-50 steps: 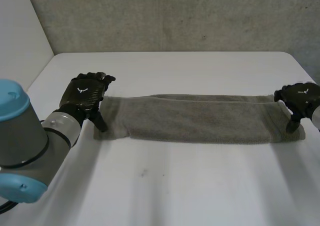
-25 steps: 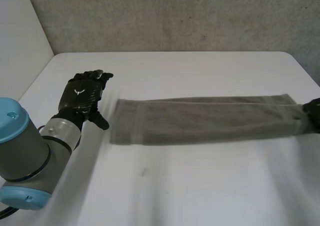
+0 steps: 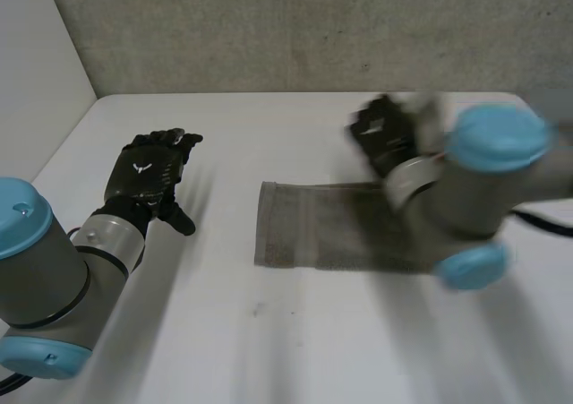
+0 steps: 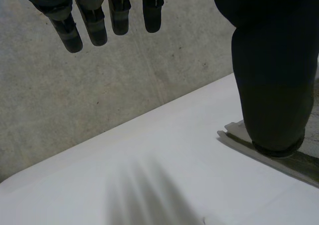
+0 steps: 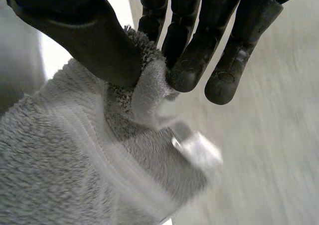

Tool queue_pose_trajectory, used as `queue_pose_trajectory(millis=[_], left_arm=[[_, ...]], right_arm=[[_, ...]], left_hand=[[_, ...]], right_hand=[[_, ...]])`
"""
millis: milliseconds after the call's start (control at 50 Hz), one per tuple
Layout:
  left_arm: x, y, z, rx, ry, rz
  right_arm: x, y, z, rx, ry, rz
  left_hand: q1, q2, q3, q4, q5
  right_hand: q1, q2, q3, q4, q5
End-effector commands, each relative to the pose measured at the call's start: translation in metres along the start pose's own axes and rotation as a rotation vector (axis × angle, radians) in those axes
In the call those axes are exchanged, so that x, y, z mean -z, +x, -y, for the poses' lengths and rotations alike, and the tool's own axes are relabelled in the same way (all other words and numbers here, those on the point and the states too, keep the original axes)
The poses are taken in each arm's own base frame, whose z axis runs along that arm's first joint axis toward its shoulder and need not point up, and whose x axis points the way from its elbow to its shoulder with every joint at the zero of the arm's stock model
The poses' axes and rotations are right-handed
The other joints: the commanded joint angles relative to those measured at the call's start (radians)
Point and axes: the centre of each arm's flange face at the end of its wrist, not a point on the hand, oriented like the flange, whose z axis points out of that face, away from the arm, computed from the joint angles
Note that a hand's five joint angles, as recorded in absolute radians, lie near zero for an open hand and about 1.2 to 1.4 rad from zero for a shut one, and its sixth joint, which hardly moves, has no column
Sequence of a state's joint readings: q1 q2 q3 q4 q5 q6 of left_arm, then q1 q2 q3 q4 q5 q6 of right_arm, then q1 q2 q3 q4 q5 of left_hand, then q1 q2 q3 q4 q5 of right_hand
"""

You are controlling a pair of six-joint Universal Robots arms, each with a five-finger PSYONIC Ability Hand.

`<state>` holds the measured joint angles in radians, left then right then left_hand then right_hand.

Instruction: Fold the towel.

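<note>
My right hand (image 3: 383, 137) pinches one end of the grey terry towel (image 3: 309, 229); the other end faces my straight-fingered, empty left hand (image 3: 148, 173)

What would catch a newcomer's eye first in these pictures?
The grey, light-blue-capped right arm stretches across the middle of the white table, its black right hand pinching the fluffy grey towel between thumb and fingers. The black left hand is open at the table's left side, apart from the cloth.
</note>
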<state>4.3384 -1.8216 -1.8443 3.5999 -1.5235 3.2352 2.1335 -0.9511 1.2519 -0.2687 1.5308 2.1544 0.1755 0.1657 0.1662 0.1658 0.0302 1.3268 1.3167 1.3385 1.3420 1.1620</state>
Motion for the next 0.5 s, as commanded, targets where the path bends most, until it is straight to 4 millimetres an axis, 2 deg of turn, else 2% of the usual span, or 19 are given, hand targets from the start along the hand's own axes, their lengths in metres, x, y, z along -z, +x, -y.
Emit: queue_pose_trajectory(millis=[20, 40, 80, 120, 220, 340, 500], left_arm=[[0.000, 0.001, 0.000, 0.000, -0.001, -0.002], [0.000, 0.001, 0.000, 0.000, -0.001, -0.002], [0.001, 0.000, -0.001, 0.000, -0.003, -0.001], [0.001, 0.001, -0.001, 0.000, -0.001, -0.002], [0.001, 0.001, -0.002, -0.002, 0.000, -0.004], [0.001, 0.002, -0.001, -0.002, 0.004, -0.005], [0.001, 0.002, -0.003, -0.002, -0.001, -0.007]], right_arm=[[0.023, -0.101, 0.043, 0.009, 0.143, 0.170], [0.024, -0.101, 0.043, 0.009, 0.143, 0.170], [0.030, -0.118, 0.044, 0.012, 0.150, 0.214], [0.031, -0.121, 0.044, 0.012, 0.153, 0.223], [0.033, -0.119, 0.046, -0.010, 0.153, 0.227], [0.042, -0.107, 0.055, -0.087, 0.185, 0.252], [0.063, -0.118, 0.054, -0.125, 0.217, 0.392]], left_hand=[[-0.001, 0.009, 0.008, 0.009, -0.030], [-0.001, 0.009, 0.008, 0.009, -0.030], [-0.001, 0.009, 0.008, 0.009, -0.030], [-0.001, 0.009, 0.008, 0.009, -0.030], [-0.001, 0.009, 0.008, 0.009, -0.030], [-0.001, 0.009, 0.008, 0.009, -0.030], [-0.001, 0.009, 0.008, 0.009, -0.030]], right_hand=[[0.069, 0.080, 0.058, 0.054, 0.060], [0.069, 0.080, 0.058, 0.054, 0.060], [0.069, 0.080, 0.058, 0.054, 0.060], [0.069, 0.080, 0.058, 0.054, 0.060], [0.069, 0.080, 0.058, 0.054, 0.060], [0.069, 0.080, 0.058, 0.054, 0.060], [0.069, 0.080, 0.058, 0.054, 0.060]])
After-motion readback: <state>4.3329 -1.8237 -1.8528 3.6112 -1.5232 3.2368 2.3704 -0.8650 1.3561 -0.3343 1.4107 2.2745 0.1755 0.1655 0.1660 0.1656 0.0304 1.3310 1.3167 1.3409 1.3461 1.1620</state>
